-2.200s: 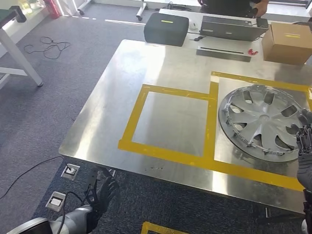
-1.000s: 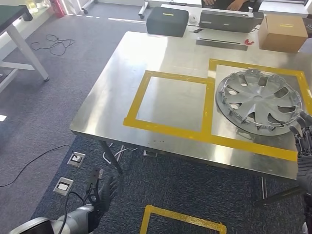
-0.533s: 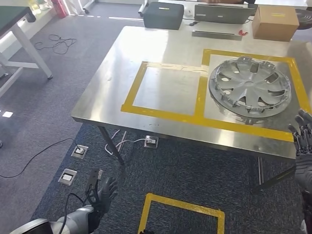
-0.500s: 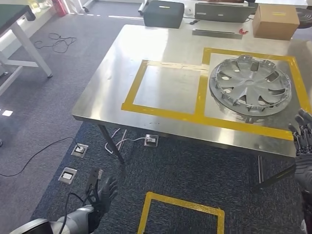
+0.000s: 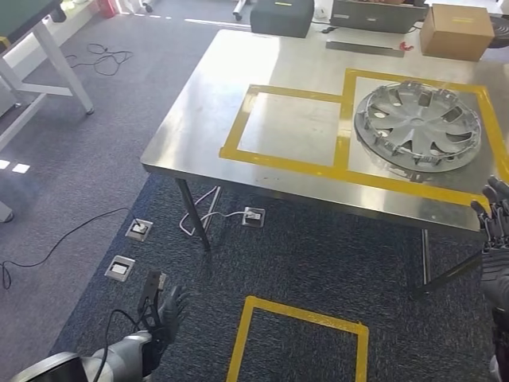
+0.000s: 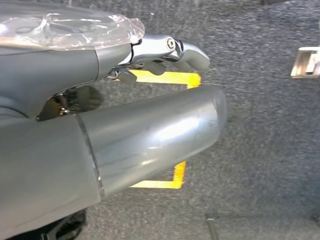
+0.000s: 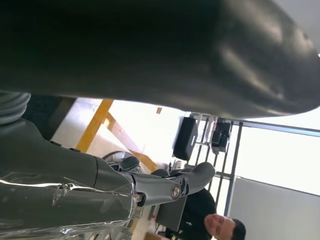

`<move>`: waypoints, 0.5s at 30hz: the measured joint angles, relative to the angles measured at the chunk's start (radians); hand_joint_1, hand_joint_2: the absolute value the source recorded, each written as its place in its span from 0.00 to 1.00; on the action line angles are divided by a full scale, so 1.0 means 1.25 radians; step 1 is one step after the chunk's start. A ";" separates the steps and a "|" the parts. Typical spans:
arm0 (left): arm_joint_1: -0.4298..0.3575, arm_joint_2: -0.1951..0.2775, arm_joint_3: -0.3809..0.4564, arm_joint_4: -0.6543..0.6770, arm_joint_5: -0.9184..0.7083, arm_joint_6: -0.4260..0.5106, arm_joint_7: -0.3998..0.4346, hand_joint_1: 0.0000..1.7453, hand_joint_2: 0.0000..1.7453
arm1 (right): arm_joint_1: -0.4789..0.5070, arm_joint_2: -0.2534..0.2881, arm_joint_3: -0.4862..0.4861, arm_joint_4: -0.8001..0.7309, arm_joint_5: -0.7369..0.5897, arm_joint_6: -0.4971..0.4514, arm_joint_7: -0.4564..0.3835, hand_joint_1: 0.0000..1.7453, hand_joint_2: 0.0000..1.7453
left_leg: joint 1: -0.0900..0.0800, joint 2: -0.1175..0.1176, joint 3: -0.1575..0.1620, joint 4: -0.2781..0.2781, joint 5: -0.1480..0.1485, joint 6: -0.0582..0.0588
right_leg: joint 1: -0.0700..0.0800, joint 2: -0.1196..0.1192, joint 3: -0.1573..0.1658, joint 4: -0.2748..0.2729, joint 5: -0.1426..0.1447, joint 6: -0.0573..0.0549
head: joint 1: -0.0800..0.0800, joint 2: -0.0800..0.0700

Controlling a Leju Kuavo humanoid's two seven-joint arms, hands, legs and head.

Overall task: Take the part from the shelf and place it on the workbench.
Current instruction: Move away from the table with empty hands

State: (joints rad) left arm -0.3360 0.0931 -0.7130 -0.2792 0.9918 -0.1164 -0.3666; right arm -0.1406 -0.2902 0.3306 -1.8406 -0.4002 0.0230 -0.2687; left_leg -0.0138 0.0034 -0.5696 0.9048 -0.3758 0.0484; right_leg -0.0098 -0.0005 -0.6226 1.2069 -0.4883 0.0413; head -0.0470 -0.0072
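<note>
head view: hubcap (image 5: 418, 125) on workbench (image 5: 203, 119); cardboard box (image 5: 456, 30) behind; both hands empty, fingers apart.

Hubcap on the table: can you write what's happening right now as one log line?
part: hubcap lying in right yellow square | workbench | left hand low, holding nothing | right hand at table edge, fingers spread

Silver hubcap (image 5: 417, 126), spoked, lies flat on the steel bench (image 5: 198, 111), inside the right-hand yellow-taped square (image 5: 354, 177). Nothing touching it.
</note>
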 joint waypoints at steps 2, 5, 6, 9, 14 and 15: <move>0.000 0.000 0.000 0.000 0.000 0.000 0.000 0.00 0.00 | -0.007 0.002 0.000 0.004 0.001 0.001 -0.001 0.00 0.00 | 0.000 0.000 -0.019 0.008 0.012 -0.007 | 0.001 0.001 0.088 -0.130 0.019 -0.001 | 0.000 0.000; -0.001 0.001 0.000 0.000 -0.001 0.001 0.000 0.00 0.00 | -0.017 0.004 0.001 0.011 0.002 0.002 -0.004 0.00 0.00 | 0.000 0.000 -0.032 0.013 0.031 -0.020 | 0.008 0.005 0.151 -0.232 0.002 -0.012 | -0.001 0.000; -0.001 0.001 0.000 0.000 -0.002 0.001 0.001 0.00 0.00 | -0.019 0.005 0.001 0.013 0.002 0.002 -0.004 0.00 0.00 | 0.000 0.000 -0.035 0.012 0.037 -0.025 | 0.007 0.004 0.144 -0.233 0.006 -0.018 | -0.001 0.000; -0.001 0.001 0.000 0.000 -0.003 0.001 0.002 0.00 0.00 | -0.026 0.010 0.002 0.020 0.002 0.002 -0.004 0.00 0.00 | 0.001 -0.004 -0.065 0.067 -0.014 -0.038 | 0.003 -0.001 0.122 -0.236 0.028 -0.039 | -0.002 0.000; 0.001 0.001 0.000 0.000 -0.002 0.001 0.003 0.00 0.00 | -0.028 0.014 0.003 0.027 0.003 0.002 -0.004 0.00 0.00 | 0.007 -0.005 -0.121 0.288 -0.125 -0.047 | 0.005 -0.003 0.068 -0.232 0.070 -0.049 | -0.012 0.000; 0.001 0.001 0.000 0.000 -0.001 0.001 0.003 0.00 0.00 | -0.028 0.015 0.003 0.029 0.003 0.002 -0.004 0.00 0.00 | 0.008 -0.005 -0.098 0.268 -0.101 -0.045 | 0.006 -0.003 0.056 -0.231 0.078 -0.048 | -0.013 0.000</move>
State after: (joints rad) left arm -0.3353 0.0944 -0.7130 -0.2792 0.9907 -0.1152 -0.3632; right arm -0.1752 -0.2717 0.3349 -1.8042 -0.3960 0.0256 -0.2742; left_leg -0.0043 -0.0027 -0.6918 1.2396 -0.5021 -0.0078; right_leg -0.0028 -0.0037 -0.5523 0.9184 -0.3904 -0.0185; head -0.0631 -0.0072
